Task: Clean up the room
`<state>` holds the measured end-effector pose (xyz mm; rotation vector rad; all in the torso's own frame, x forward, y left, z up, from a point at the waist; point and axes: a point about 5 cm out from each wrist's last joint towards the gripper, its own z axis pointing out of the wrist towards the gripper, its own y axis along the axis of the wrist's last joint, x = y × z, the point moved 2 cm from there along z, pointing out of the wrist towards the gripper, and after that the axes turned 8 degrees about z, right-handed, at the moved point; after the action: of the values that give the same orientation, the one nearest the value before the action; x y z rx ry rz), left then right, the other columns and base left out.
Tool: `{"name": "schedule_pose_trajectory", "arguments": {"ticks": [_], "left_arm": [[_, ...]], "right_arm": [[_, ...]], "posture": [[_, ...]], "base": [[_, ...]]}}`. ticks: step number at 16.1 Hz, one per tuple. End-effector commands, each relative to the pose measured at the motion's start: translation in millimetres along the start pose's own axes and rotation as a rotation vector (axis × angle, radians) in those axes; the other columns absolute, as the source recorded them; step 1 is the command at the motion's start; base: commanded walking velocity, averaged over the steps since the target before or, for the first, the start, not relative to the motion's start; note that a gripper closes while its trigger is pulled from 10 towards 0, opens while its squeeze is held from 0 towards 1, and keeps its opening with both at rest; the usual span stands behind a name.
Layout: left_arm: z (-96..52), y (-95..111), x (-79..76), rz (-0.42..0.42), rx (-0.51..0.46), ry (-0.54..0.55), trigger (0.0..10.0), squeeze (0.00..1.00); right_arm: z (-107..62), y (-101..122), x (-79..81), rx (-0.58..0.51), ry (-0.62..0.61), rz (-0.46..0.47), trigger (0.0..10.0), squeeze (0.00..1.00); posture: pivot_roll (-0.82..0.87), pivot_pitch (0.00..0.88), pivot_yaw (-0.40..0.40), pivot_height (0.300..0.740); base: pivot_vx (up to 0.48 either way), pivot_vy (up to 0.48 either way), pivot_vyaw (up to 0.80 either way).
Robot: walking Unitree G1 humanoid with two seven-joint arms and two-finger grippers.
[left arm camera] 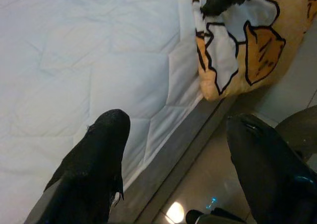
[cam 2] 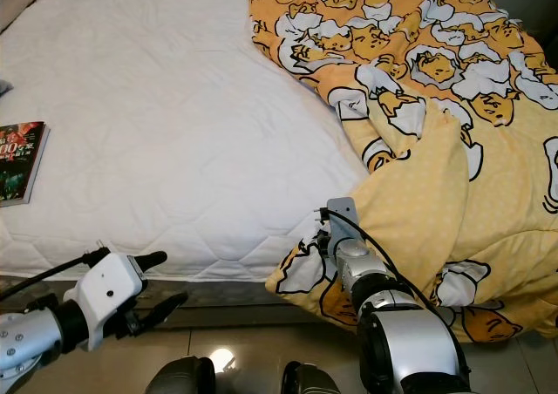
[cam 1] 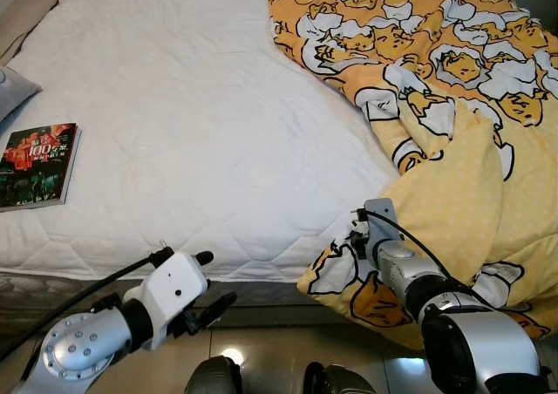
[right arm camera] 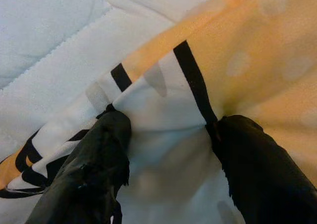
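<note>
A yellow blanket (cam 1: 436, 80) with a cartoon print covers the right side of the bed and spills over the front edge. My right gripper (cam 1: 357, 237) is at the blanket's hanging corner by the mattress edge. In the right wrist view its fingers (right arm camera: 99, 149) are spread, tips pressed into a white and yellow fold (right arm camera: 163, 115) that lies between them. My left gripper (cam 1: 216, 278) hovers open, holding nothing, low at the front edge of the white mattress (cam 1: 192, 132), left of the blanket corner (left arm camera: 233, 50).
A book (cam 1: 37, 166) with a dark red cover lies on the mattress at the far left. A grey pillow corner (cam 1: 13, 89) shows above it. Glossy floor tiles (cam 1: 270, 337) run along the bed's front, below the grey bed frame (left arm camera: 183, 154).
</note>
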<state>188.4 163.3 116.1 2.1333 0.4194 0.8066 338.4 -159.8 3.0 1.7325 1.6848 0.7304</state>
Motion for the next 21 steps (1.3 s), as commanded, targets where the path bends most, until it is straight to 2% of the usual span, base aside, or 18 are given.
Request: {"name": "schedule_pose_trajectory", "arguments": {"ticks": [1, 3, 6, 7, 10, 12, 14, 16, 20, 21], "left_arm": [[0.6, -1.0, -4.7, 0.001, 0.002, -0.009, 10.0, 0.00], [0.4, -3.2, -8.8, 0.002, 0.002, -0.012, 10.0, 0.00], [8.8, -6.3, -10.2, 0.001, 0.003, -0.010, 10.0, 0.00], [12.9, -6.1, -6.7, 0.000, -0.003, -0.002, 10.0, 0.00], [11.5, -1.2, 1.2, 0.004, -0.015, 0.003, 10.0, 0.00], [-7.2, 7.9, 12.2, 0.018, -0.034, 0.013, 10.0, 0.00], [-16.0, 12.4, 15.6, 0.024, -0.043, 0.019, 10.0, 0.00], [-17.6, 14.9, 18.4, 0.022, -0.049, 0.026, 10.0, 0.00], [-9.6, 9.4, 17.2, -0.025, -0.056, 0.008, 10.0, 0.00], [-2.6, 3.7, 17.3, -0.058, -0.058, 0.008, 10.0, 0.00]], "right_arm": [[0.0, -5.4, -6.7, 0.017, -0.013, 0.006, 0.0, 0.00], [-0.1, -6.7, -11.1, 0.020, -0.022, 0.012, 0.0, 0.00], [-0.3, -8.7, -15.1, 0.024, -0.025, 0.016, 0.0, 0.00], [-0.4, -9.7, -17.8, 0.026, -0.028, 0.021, 0.0, 0.00], [-0.6, -11.1, -20.8, 0.029, -0.031, 0.025, 0.0, 0.00], [-0.9, -12.8, -25.5, 0.033, -0.035, 0.032, 0.0, 0.00], [-1.0, -13.4, -27.9, 0.033, -0.034, 0.040, 0.0, 0.00], [-1.2, -13.7, -29.5, 0.032, -0.028, 0.048, 0.0, 0.00], [-1.1, -11.8, -27.7, 0.020, 0.002, 0.086, 0.0, 0.00], [-1.0, -9.5, -23.2, 0.011, 0.035, 0.080, 0.0, 0.00]], "posture": [[0.28, 0.161, -0.032, 0.740], [0.27, 0.151, -0.030, 0.740], [0.27, 0.138, -0.027, 0.740], [0.27, 0.132, -0.022, 0.740], [0.26, 0.125, -0.018, 0.740], [0.26, 0.116, -0.015, 0.740], [0.26, 0.109, -0.019, 0.740], [0.26, 0.102, -0.021, 0.740], [0.22, 0.066, -0.024, 0.740], [0.19, 0.030, -0.032, 0.740]], "base": [[0.000, 0.000, 0.00], [0.000, 0.000, 0.00], [0.000, 0.000, 0.00], [0.000, 0.000, 0.00], [0.000, 0.000, 0.00], [0.000, 0.000, 0.00], [0.000, 0.000, 0.00], [0.000, 0.000, 0.00], [0.000, 0.000, 0.00], [0.000, 0.000, 0.00]]}}
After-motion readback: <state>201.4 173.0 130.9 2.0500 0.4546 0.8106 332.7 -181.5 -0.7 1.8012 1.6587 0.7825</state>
